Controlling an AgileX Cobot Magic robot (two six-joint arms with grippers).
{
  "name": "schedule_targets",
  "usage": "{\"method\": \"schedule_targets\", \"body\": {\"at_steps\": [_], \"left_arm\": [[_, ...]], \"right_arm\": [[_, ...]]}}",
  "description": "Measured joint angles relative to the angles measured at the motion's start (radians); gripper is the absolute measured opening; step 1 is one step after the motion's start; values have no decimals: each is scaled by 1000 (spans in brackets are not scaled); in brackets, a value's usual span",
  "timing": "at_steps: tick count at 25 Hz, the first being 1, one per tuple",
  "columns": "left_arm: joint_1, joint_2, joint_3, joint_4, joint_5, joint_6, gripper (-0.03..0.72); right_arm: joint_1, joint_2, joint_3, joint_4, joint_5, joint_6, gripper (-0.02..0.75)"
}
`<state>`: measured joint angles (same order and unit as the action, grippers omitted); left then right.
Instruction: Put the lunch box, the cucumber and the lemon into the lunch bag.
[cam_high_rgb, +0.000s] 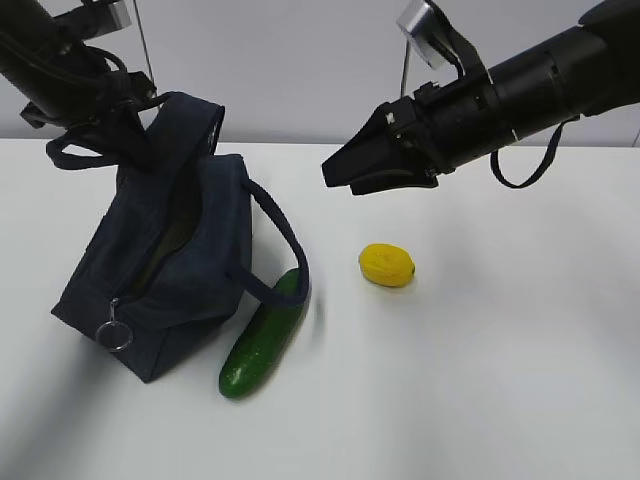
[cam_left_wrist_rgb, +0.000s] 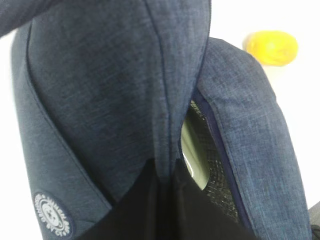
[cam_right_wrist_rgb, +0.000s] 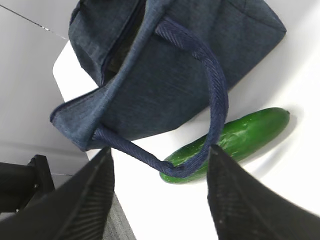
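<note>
Left gripper (cam_high_rgb: 128, 118), clamped shut on dark navy fabric lunch bag (cam_high_rgb: 165, 265), lifts its flap so the mouth gapes; right gripper (cam_high_rgb: 345, 168) hangs open above smooth green cucumber (cam_high_rgb: 262, 340) and yellow oval lemon (cam_high_rgb: 386, 265); green-lidded lunch box (cam_left_wrist_rgb: 192, 155) already inside.

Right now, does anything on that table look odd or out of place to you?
Yes: one handle of the lunch bag droops over the cucumber lying beside it. The left gripper, shut, pinches the bag's fabric, pulling one side up so the bag sits skewed.

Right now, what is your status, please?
Left gripper shut on lunch bag flap; right gripper open, empty. Cucumber and lemon outside. Bag handle lies over cucumber.
</note>
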<state>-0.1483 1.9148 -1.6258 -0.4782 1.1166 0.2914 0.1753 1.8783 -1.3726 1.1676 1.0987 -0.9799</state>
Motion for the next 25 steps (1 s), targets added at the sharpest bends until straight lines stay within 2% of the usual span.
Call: {"method": "schedule_targets", "body": {"at_steps": [5,11,18,25], "left_arm": [[26,0,0,5,0,12,-2],[37,0,0,11,2,23,-2],[64,0,0,17,16,37,-2],[90,0,0,17,16,57,-2]], "right_arm": [[32,0,11,-46,-76,64,442],[79,0,117,-52,-205,122,442],[202,0,217,37,-394,147,442],[309,0,256,56,-532,222,442]]}}
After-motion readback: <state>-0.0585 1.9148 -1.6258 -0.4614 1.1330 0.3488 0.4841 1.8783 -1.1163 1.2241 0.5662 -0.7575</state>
